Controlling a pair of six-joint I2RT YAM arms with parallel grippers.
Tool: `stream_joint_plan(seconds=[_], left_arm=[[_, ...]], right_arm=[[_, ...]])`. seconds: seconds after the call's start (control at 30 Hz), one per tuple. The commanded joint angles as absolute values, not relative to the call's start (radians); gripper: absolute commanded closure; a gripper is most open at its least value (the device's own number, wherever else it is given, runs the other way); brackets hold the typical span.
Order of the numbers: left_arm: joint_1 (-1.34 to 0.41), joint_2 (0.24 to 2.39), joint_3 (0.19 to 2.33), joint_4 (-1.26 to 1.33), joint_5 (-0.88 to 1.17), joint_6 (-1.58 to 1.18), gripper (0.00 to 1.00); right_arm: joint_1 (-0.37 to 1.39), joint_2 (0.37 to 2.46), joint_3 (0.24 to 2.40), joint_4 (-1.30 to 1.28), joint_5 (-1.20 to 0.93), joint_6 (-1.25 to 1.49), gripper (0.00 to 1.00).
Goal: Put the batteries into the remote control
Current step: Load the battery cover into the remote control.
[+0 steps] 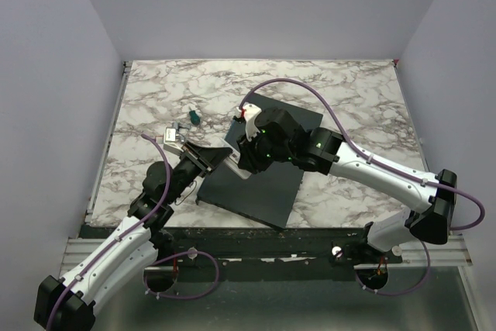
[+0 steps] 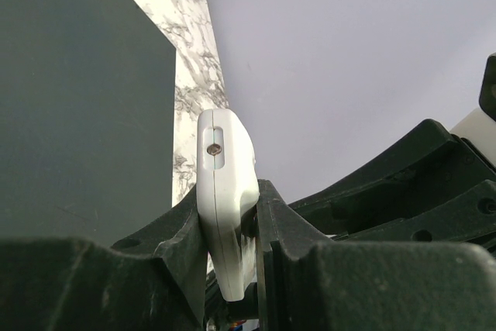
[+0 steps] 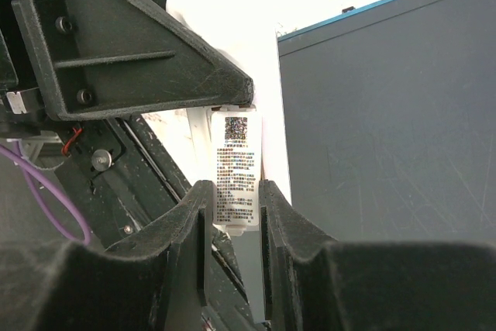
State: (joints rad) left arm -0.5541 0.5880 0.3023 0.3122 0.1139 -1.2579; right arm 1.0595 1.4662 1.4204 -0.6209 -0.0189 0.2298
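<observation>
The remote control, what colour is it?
The remote control is white, clearest in the left wrist view.

The table has a marble top, white with grey veins. Directly on it lie a dark grey slab, a small green object and, near that, a small white piece.

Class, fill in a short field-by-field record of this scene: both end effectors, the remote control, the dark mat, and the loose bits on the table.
left end effector: shut on the remote control, held edge-on
right end effector: shut on a small labelled white piece at the remote's back
dark grey mat: flat on the marble table
loose bits: small white piece and small dark green piece, left of the mat
batteries: none clearly visible
</observation>
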Motion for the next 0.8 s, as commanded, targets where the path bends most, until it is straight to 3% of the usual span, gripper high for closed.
stream_joint_plan(seconds=[0.0, 0.53, 0.77], left_arm=[[-0.558, 0.582, 0.307, 0.367, 0.135, -1.276, 1.0], [-0.558, 0.585, 0.31, 0.378, 0.15, -1.298, 1.0], [-0.558, 0.593, 0.291, 0.411, 0.147, -1.318, 1.0]], right_arm=[[1.065, 1.487, 1.435, -0.612, -0.003, 0.21, 0.99], [1.065, 1.509, 1.43, -0.607, 0.03, 0.187, 0.96], [1.065, 1.499, 1.418, -0.593, 0.038, 0.186, 0.78]])
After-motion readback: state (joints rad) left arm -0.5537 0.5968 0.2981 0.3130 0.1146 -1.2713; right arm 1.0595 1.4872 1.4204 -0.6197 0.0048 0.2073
